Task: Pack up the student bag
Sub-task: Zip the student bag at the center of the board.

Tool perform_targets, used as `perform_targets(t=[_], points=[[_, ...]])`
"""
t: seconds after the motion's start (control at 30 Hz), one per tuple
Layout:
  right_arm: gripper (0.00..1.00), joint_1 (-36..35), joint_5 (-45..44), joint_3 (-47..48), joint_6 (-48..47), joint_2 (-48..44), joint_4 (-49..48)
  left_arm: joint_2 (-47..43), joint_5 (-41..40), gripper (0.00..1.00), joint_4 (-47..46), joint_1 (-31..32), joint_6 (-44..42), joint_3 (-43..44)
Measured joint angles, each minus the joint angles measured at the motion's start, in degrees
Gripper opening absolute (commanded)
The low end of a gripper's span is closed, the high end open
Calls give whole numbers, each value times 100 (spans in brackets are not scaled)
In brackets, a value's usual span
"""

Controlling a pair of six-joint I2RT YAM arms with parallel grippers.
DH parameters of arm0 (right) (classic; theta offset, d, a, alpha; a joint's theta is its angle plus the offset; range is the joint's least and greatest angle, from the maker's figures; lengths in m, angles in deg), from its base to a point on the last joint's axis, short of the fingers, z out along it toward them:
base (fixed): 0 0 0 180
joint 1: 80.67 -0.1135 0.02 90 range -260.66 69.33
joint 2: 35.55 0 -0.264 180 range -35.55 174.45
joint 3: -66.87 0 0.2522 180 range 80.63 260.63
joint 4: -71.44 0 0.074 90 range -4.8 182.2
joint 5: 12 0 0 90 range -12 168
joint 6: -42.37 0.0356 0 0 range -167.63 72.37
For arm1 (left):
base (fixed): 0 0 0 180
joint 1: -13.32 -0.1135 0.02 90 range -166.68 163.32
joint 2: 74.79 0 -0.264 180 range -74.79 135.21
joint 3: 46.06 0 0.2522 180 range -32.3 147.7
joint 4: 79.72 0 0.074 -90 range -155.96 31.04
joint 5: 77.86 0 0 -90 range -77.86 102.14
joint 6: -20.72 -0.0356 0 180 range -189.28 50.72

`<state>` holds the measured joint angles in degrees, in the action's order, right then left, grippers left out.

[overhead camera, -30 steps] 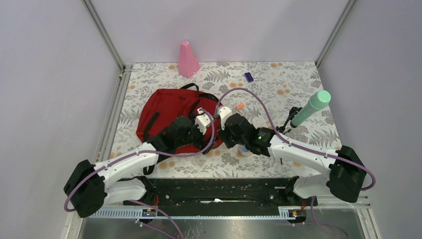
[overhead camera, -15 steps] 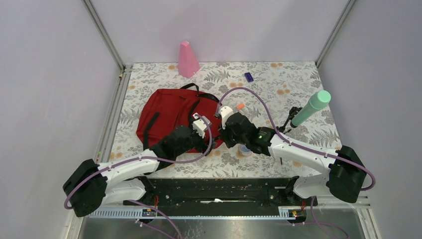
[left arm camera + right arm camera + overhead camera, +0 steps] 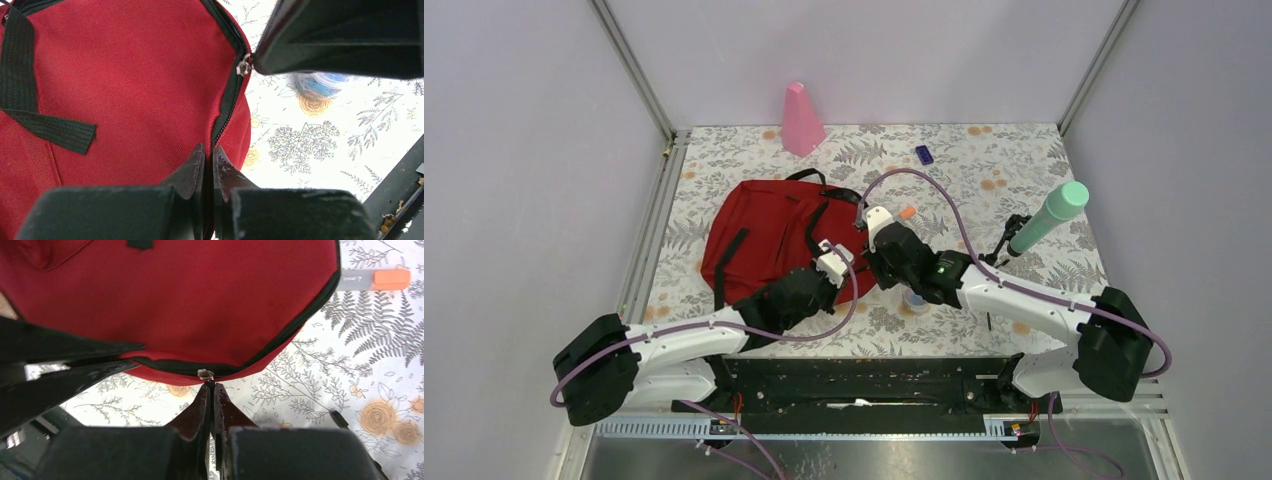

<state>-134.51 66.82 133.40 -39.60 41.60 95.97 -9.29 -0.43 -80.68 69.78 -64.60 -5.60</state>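
- The student bag (image 3: 769, 235) lies flat on the tabletop (image 3: 984, 165), left of centre, ahead of both arms. Its zipper track curves along the bag's near-right edge.
- The right gripper (image 3: 210, 390) is closed, pinching the zipper pull (image 3: 205, 374) on that edge. The bag lies straight ahead of it, and the track runs off to either side.
- The left gripper (image 3: 209, 155) is also closed, nipping the black zipper trim further along the same track, nearer the arm bases. From there the track runs forward and slightly right, up to the pull.
- The two grippers are near each other but apart. I judge the left to be the anchor and the right the puller, so the pull should follow the curve away from the left gripper.
- Since a second ago, the left gripper has stayed about where it was at the bag's near edge and closed. The right gripper and the bag sit about as they were.
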Motion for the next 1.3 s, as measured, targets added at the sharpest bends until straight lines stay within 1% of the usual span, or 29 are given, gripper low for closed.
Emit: perform_targets(t=[0.13,0.23,0.57,0.77,0.93,0.97,1.0,1.03,1.13,1.17,1.23,1.3], points=[[0,15,-269,271,9,280,166,-313,-223,0,35,70,81,-201],[0,98,-310,461,52,439,286,-634,-343,0,109,103,179,-376],[0,448,-144,822,173,791,402,-1497,-684,0,505,122,592,-688],[0,839,-184,1036,138,1104,422,-1978,-791,0,1051,122,896,-726],[0,944,-168,1239,76,1178,422,-2168,-901,0,1663,122,1392,-649],[0,953,-155,1281,70,1198,420,-2212,-914,3,1731,122,1473,-634],[0,960,-133,1309,61,1217,413,-2284,-920,13,1816,122,1552,-621],[0,973,-122,1338,50,1244,404,-2376,-922,32,1895,122,1622,-619],[0,1043,-20,1364,7,1292,407,-2715,-935,68,2232,122,1749,-616],[0,1069,24,1362,-4,1292,415,-2835,-951,76,2345,127,1775,-608],[0,1128,153,1346,-15,1285,376,-2964,-1008,87,2527,122,1790,-511],[0,1154,302,1244,-26,1231,310,-2959,-1049,90,2549,116,1731,-317]])
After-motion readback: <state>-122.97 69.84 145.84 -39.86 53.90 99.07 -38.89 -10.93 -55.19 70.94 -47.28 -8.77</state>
